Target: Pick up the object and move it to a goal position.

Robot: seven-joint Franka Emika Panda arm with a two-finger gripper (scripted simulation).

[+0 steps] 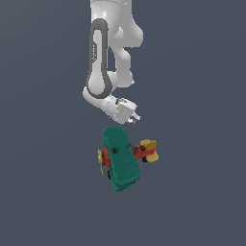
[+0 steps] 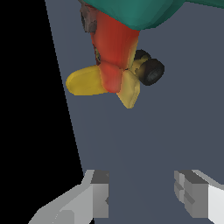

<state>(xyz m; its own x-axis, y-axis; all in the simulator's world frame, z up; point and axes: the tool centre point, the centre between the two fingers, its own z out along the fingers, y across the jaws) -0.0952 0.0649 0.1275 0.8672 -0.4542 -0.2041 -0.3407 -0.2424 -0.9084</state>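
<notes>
The object is a toy biplane (image 1: 124, 157) with teal-green wings, a red body, a yellow propeller and a yellow tail, lying on the grey surface in the exterior view. My gripper (image 1: 136, 116) hangs just above its wing's far end, apart from it. In the wrist view the plane's red body and yellow tail (image 2: 114, 65) with a black wheel fill the picture ahead of my gripper (image 2: 142, 197). The two fingers (image 2: 99, 194) stand wide apart with only bare floor between them, so the gripper is open.
The white arm (image 1: 103, 62) reaches down from the top of the exterior view. A plain grey surface (image 1: 192, 192) surrounds the plane. A black area (image 2: 26, 109) borders the surface on one side of the wrist view.
</notes>
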